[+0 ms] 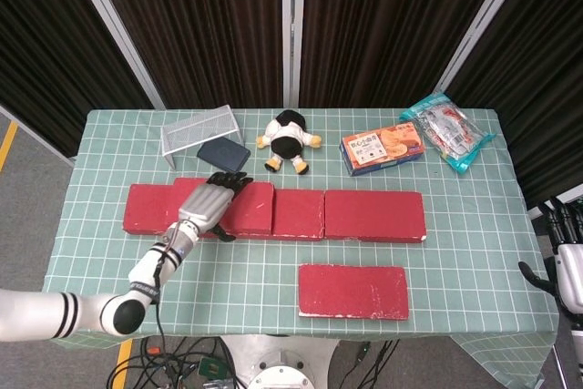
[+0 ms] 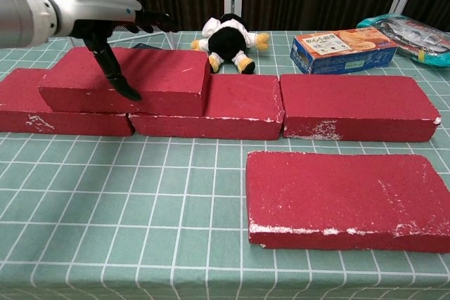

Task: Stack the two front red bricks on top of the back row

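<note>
on green checked tablecloth (image 1: 273, 266): lying atop back row of red bricks (image 1: 364, 214), stacked red brick (image 2: 133, 81); hovering over it, left hand (image 1: 209, 204), fingers spread, holding nothing; lying in front, second red brick (image 1: 352, 291).

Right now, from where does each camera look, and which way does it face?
Head view: high above the table's front edge, looking steeply down; shows the left hand and forearm, and the right hand at the right edge.
Chest view: low at the front, looking across; shows only the left hand.
Shared: stacked brick, front brick, plush toy.
</note>
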